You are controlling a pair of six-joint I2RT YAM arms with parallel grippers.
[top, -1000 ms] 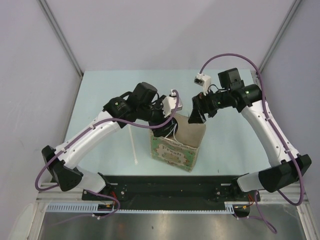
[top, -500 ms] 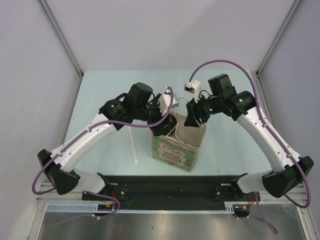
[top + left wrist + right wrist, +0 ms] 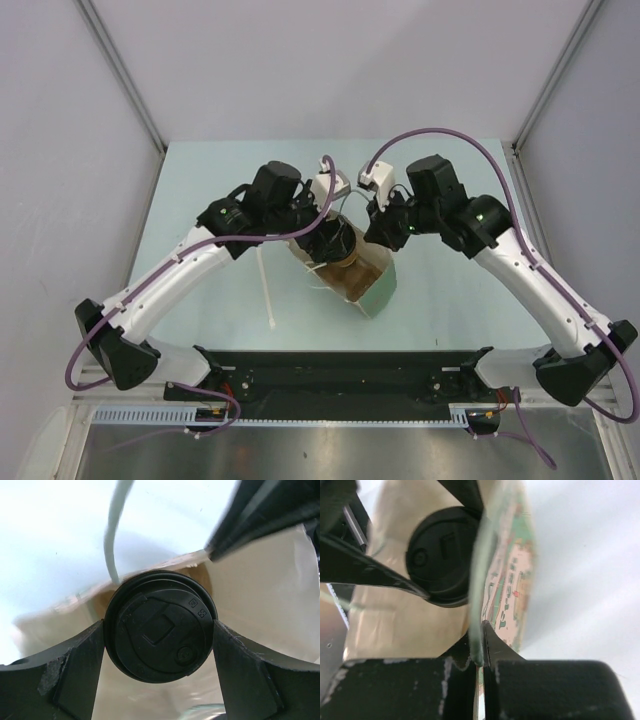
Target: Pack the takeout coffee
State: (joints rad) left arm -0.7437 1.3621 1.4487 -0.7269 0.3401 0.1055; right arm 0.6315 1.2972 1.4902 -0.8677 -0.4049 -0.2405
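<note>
From above, both arms reach in to meet near the middle of the pale bench (image 3: 200, 180). The left gripper (image 3: 335, 243) is clamped around the takeout coffee (image 3: 340, 247), its dark top facing up. The cup hangs at the open mouth of a paper bag (image 3: 370, 285), which leans over with its green printed side turned to the right. The right gripper (image 3: 384, 231) is closed tight on the far right edge of the bag. A white stir stick (image 3: 266, 290) lies flat on the bench to the left of the bag, apart from it.

The left wrist camera looks at the round black lid (image 3: 160, 625). The gripper's two dark fingers (image 3: 75, 670) press against it on either side. The bag's plain brown inside fills the space behind the lid. A white strip (image 3: 111, 540) curves down to the lid's far rim, and a dark finger of the other gripper cuts in at the upper right.

At the right wrist, the two fingers (image 3: 462, 677) are pinched together on the thin wall of the bag. The printed outside of the wall is on the right. The black lid is on the left, against the brown lining.
</note>
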